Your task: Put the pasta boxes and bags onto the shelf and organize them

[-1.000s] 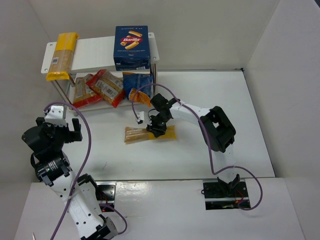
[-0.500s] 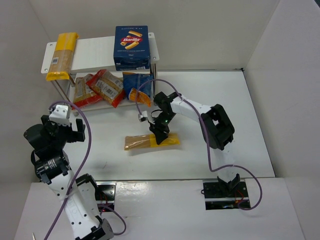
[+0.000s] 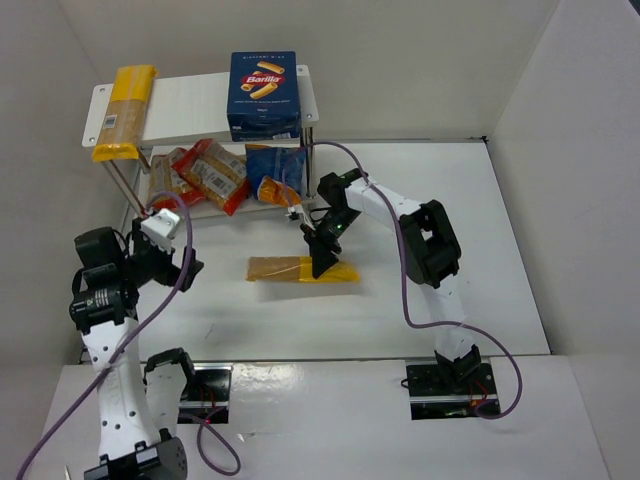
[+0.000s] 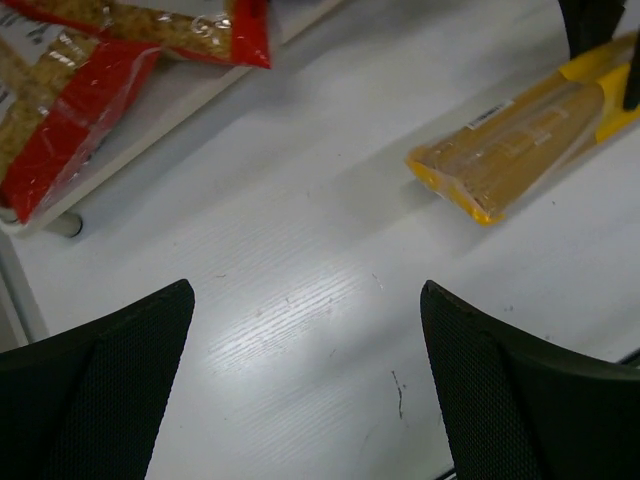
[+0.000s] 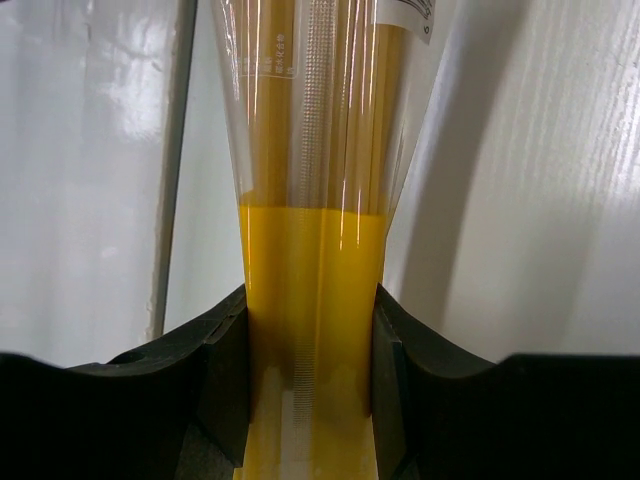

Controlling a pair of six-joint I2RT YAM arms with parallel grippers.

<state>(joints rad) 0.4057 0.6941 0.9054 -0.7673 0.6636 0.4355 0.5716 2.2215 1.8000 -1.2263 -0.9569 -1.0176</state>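
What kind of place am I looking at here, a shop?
Probably a robot test bench, not a shop: plain white walls box in a table, two arms stand at its edge, and one small shelf holds pasta.

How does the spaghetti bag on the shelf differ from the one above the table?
The shelf bag lies on the top board of the shelf, pointing front to back; the table bag is held crosswise above the table. The right end effector clamps the table bag's yellow end; nothing touches the shelf bag. Both are long, flat, yellow.
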